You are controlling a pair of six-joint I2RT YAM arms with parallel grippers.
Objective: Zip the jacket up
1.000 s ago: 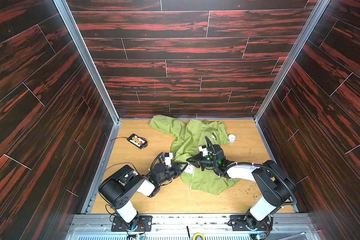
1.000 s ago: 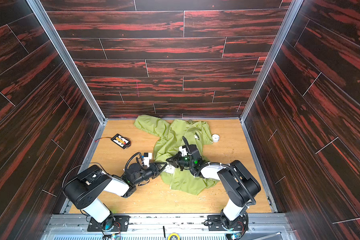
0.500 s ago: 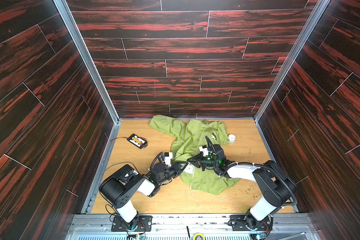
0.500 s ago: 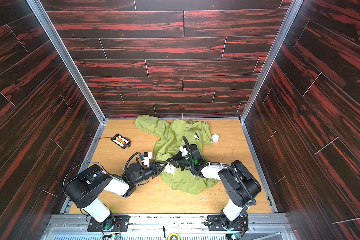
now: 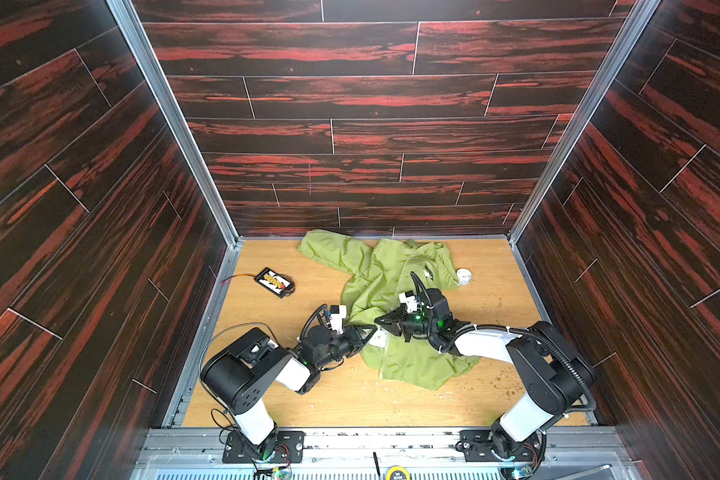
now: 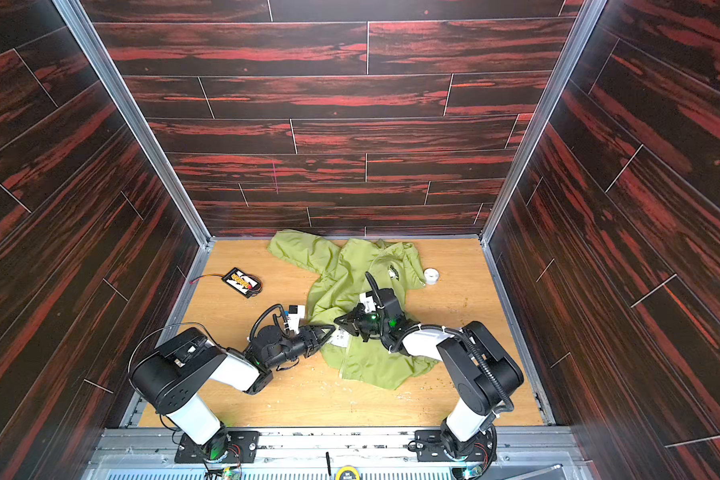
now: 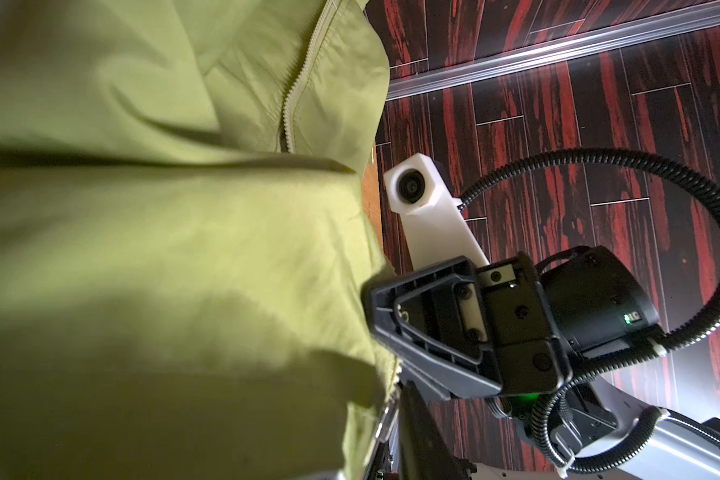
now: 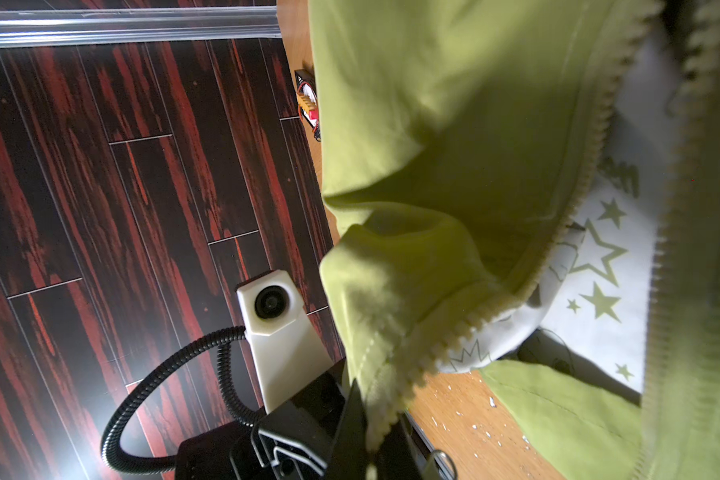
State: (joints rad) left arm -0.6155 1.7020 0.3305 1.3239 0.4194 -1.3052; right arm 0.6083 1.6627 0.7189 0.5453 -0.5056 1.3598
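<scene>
The jacket [image 5: 391, 282] lies crumpled toward one o'clock on the table [image 5: 308, 395], its zipper [image 8: 582, 178] open. I should hold both bottom ends taut and aligned before seating the pin. My left claw [image 5: 372, 329], reaching from nine o'clock, clamps the toothed edge, barely parted. My right claw [image 5: 379, 322], from three o'clock, pinches the fabric just beside it, fully together.

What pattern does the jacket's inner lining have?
The jacket lining is white with green stars; right wrist view.

By my count: one jacket [image 5: 391, 286], one black pack [image 5: 276, 282] with wires, one white roll [image 5: 463, 275], all on one bench [image 5: 350, 399]. Two pincers are mine: the left pincer [image 5: 368, 331] and the right pincer [image 5: 382, 322].
</scene>
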